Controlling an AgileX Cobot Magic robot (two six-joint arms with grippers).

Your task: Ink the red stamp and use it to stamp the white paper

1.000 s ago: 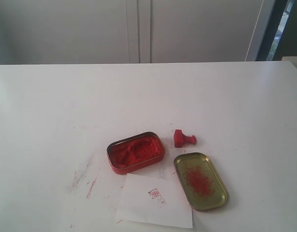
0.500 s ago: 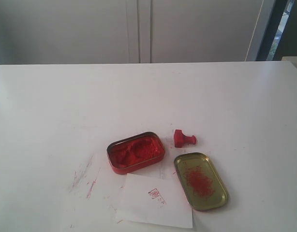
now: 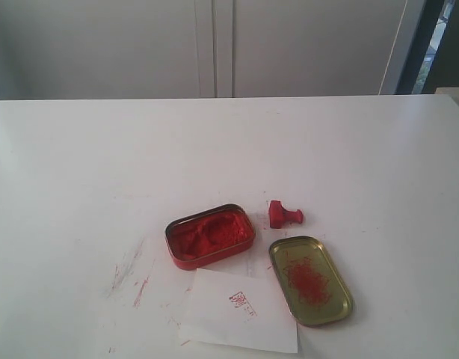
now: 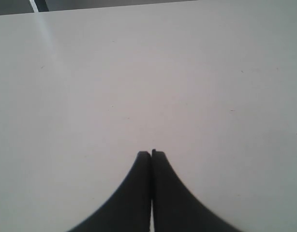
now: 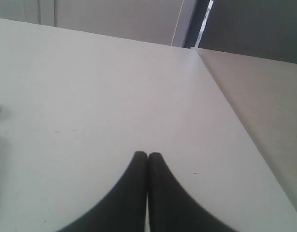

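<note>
The red stamp (image 3: 283, 215) lies on its side on the white table, just right of the open red tin of ink paste (image 3: 210, 235). The white paper (image 3: 241, 310) lies near the front edge and bears a small red square imprint (image 3: 242, 301). Neither arm shows in the exterior view. My left gripper (image 4: 151, 153) is shut, empty, over bare tabletop. My right gripper (image 5: 147, 154) is shut too, with nothing between its fingertips, over bare table near the table's right edge.
The tin's gold lid (image 3: 310, 279) lies upturned with red smears inside, right of the paper. Red ink streaks (image 3: 132, 277) mark the tabletop left of the paper. A grey surface (image 5: 264, 96) lies beyond the table's right edge. Pale cabinet doors (image 3: 214, 45) stand behind the table.
</note>
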